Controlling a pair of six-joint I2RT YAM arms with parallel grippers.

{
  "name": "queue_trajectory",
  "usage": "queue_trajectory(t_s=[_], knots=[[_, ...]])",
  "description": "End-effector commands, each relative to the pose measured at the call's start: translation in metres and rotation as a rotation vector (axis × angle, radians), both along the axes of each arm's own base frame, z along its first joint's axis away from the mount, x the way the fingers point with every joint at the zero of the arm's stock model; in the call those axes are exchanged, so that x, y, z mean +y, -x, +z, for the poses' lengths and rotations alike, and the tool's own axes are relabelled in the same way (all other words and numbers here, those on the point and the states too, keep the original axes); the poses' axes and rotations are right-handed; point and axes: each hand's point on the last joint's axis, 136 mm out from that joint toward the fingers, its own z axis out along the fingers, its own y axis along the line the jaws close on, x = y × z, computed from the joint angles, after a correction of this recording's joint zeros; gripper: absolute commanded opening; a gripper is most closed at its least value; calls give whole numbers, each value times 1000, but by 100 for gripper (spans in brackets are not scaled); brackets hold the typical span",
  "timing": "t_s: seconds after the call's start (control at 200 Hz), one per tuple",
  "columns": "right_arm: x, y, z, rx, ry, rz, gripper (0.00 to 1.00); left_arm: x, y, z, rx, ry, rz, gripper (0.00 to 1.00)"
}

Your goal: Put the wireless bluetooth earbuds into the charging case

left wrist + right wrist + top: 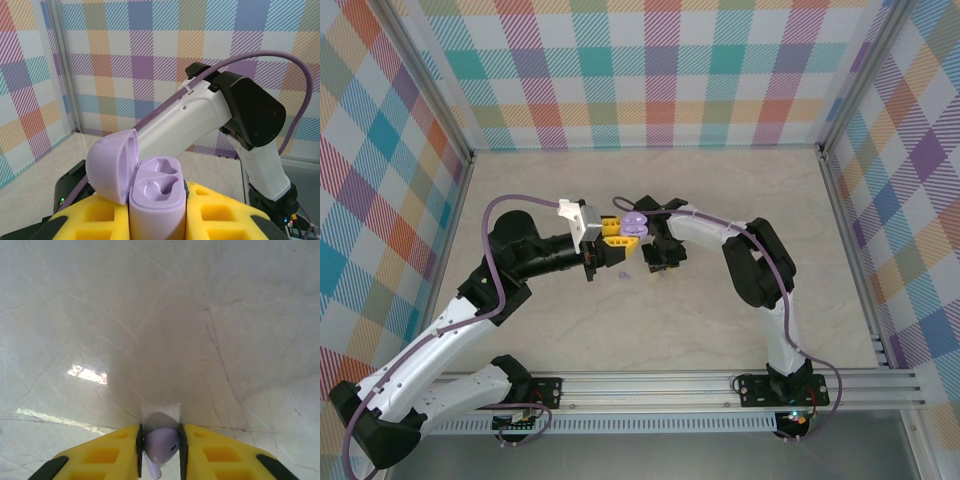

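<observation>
Left wrist: charging case [156, 197] — glossy lilac, lid hinged open — clamped in left gripper [157, 220]. Right wrist: right gripper [160, 432] pinching one smooth earbud [160, 445].

smooth lilac plastic charging case [155, 212], glossy plastic earbud [161, 444], matt yellow fingers [100, 457], polished marbled table [150, 315]

COUNT from my console | small round purple plastic charging case [155, 195], lid open, in left gripper [159, 212]: I see 1 | tiny lilac-purple plastic stemmed earbud [160, 446] between right gripper [160, 440] fingers, plus second earbud [623, 272] on table [720, 330] near both grippers: I make that 2 | yellow-fingered grippers: 2
</observation>
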Motion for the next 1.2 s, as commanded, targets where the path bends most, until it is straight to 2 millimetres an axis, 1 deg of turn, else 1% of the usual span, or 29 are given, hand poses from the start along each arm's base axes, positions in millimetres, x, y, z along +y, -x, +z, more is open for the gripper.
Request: queue_trajectory(t_s=[0.0,0.16,0.305,0.425,0.62,0.84,1.01,1.195], knots=[[-8,11,-3,30,30,-18,24,1,6,-1,8,5,-4,9],[-9,4,8,-5,-26,-51,23,0,1,-6,29,-9,13,9],[-19,0,12,-24,-57,-92,22,0,-5,-9,46,-15,37,8],[-26,-3,15,-44,-102,-131,22,-1,-15,-16,82,-19,77,8],[-39,-9,21,-81,-146,-189,22,-4,-40,-34,174,-24,167,8],[-48,-13,32,-130,-212,-235,22,-4,-63,-55,249,-15,265,8],[-55,-17,45,-185,-255,-258,21,-3,-80,-72,313,-11,340,8],[-59,-20,70,-253,-307,-265,21,-1,-92,-93,366,-23,398,7]])
